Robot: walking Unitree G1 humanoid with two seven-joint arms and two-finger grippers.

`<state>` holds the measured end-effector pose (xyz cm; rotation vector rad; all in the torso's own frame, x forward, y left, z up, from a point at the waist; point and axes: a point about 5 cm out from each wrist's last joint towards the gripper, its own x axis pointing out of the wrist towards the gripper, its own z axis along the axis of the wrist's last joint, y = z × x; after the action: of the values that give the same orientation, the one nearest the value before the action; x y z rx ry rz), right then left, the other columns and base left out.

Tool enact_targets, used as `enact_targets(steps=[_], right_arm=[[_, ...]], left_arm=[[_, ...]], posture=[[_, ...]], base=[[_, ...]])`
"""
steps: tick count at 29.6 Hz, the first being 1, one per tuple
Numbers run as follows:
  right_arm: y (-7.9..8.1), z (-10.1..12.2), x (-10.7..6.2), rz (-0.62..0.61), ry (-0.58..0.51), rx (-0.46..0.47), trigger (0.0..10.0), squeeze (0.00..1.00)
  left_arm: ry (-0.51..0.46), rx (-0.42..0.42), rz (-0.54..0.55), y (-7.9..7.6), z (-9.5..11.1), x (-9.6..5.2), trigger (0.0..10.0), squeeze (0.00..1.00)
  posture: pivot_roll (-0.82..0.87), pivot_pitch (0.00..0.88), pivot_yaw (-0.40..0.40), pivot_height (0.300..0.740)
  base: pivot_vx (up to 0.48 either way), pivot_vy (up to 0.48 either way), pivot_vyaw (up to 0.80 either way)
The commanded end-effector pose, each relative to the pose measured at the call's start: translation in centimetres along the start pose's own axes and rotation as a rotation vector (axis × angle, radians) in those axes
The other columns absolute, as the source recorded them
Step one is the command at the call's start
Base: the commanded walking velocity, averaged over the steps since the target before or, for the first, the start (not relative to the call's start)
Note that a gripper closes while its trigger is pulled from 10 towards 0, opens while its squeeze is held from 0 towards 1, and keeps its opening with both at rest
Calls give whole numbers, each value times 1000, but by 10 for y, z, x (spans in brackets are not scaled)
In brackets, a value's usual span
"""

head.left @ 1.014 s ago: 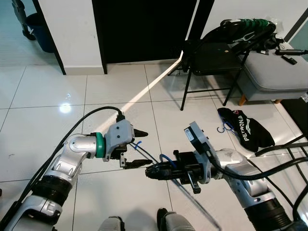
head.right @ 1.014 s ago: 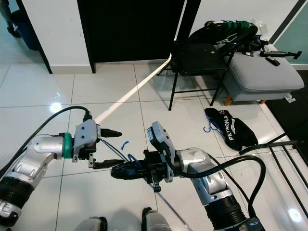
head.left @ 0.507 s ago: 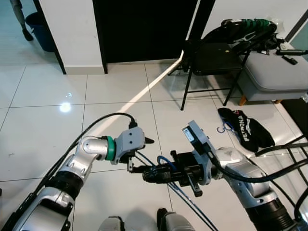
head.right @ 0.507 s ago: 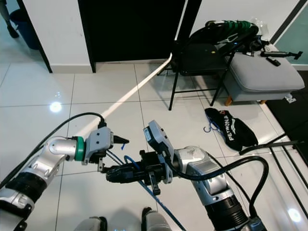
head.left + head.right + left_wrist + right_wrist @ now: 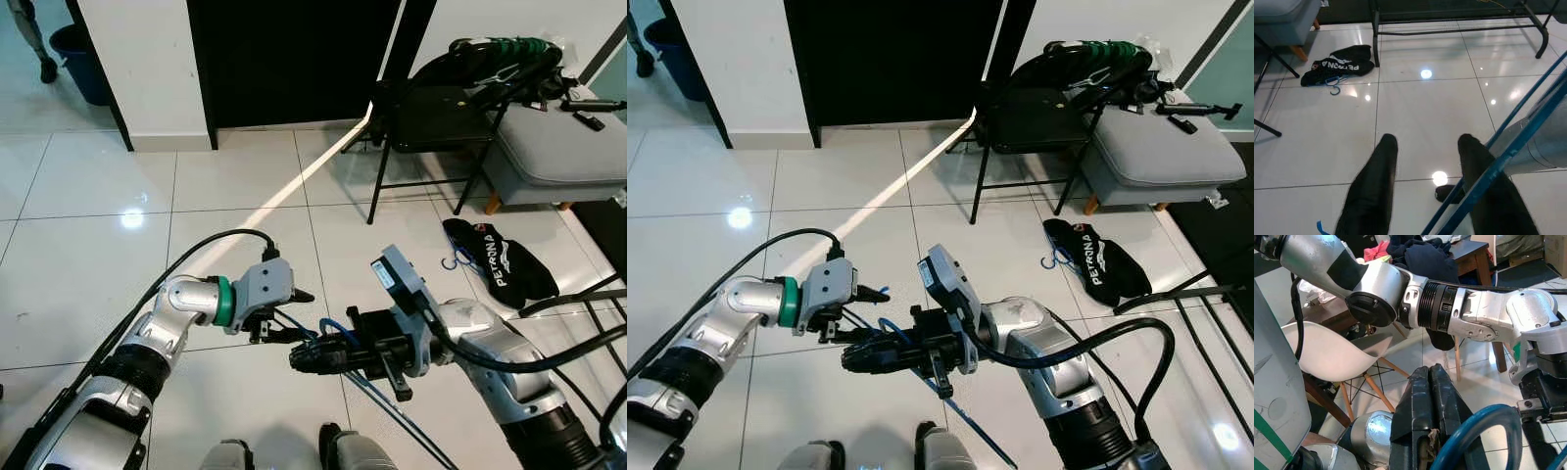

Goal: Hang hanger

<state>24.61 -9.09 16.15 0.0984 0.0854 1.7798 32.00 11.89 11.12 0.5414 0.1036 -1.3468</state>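
The right tool (image 5: 306,358), two long black fingers pressed flat together, is clenched on the thin blue plastic clothes hanger (image 5: 338,333) close to its curled hook, which loops up just beside the wrist while the straight blue arms trail down and away toward the glossy white tiled floor (image 5: 88,245). The left tool (image 5: 290,315) hovers right at the hanger's near end with its fingers (image 5: 1374,191) spread apart and the hanger's blue bars between them; from its own wrist camera a blue bar of the hanger (image 5: 1508,147) crosses just beside one finger, touching or very nearly so. The hanger looks light and springy rather than stiff, thin enough to flex and twist under a pinch, and its smooth plastic would likely slip in a loose hold, so I'd judge the safest place to take it is near the neck below the hook, leaving the hook itself free to catch a rail. Further off stands a black folding chair (image 5: 431,117) heaped with dark clothes, a grey padded stool (image 5: 558,157) beside it, and a black printed garment (image 5: 500,264) lying on the tiles with another small blue hanger hook at its edge
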Motion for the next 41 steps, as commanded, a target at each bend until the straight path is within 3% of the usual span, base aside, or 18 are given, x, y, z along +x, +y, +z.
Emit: enact_targets(steps=[1, 22, 31, 32, 33, 35, 36, 37, 41], right_arm=[[4, 0, 2, 16, -1, 0, 10000, 0], [6, -4, 0, 15, 23, 6, 10000, 0], [4, -5, -1, 6, 3, 56, 10000, 0], [4, -5, -2, 1, -6, 67, 10000, 71], [4, -4, -2, -2, -12, 73, 10000, 553], [3, -4, -3, -11, -19, 70, 10000, 553], [1, -4, -4, -23, -22, 59, 10000, 918], [0, -5, -6, -38, -23, 44, 10000, 1000], [-4, -6, -9, -69, -25, 18, 10000, 1000]], left_arm=[[-4, -2, -27, -3, -2, 2, 0, 0], [-12, -3, -53, -2, -1, -3, 0, 0], [-3, -4, -71, -3, -3, -9, 0, 0], [-2, -5, -74, -4, -3, -10, 0, 0], [-1, -6, -76, -4, -3, -10, 0, 0], [-1, -6, -77, -4, -3, -10, 0, 0], [-1, -6, -78, -4, -3, -10, 0, 0], [-2, -6, -79, -4, -3, -10, 0, 0], [-2, -3, -84, -5, -2, -10, 0, 0]], posture=[[-9, 112, -43, 740], [-9, 98, -45, 740], [-7, 98, -46, 740], [-7, 98, -46, 740], [-8, 99, -48, 740], [-9, 100, -49, 740], [-9, 100, -49, 740], [-9, 101, -50, 740], [-8, 101, -50, 740]], base=[[0, 0, 0], [0, 0, 0], [0, 0, 0], [0, 0, 0], [0, 0, 0], [0, 0, 0], [0, 0, 0], [0, 0, 0], [0, 0, 0]])
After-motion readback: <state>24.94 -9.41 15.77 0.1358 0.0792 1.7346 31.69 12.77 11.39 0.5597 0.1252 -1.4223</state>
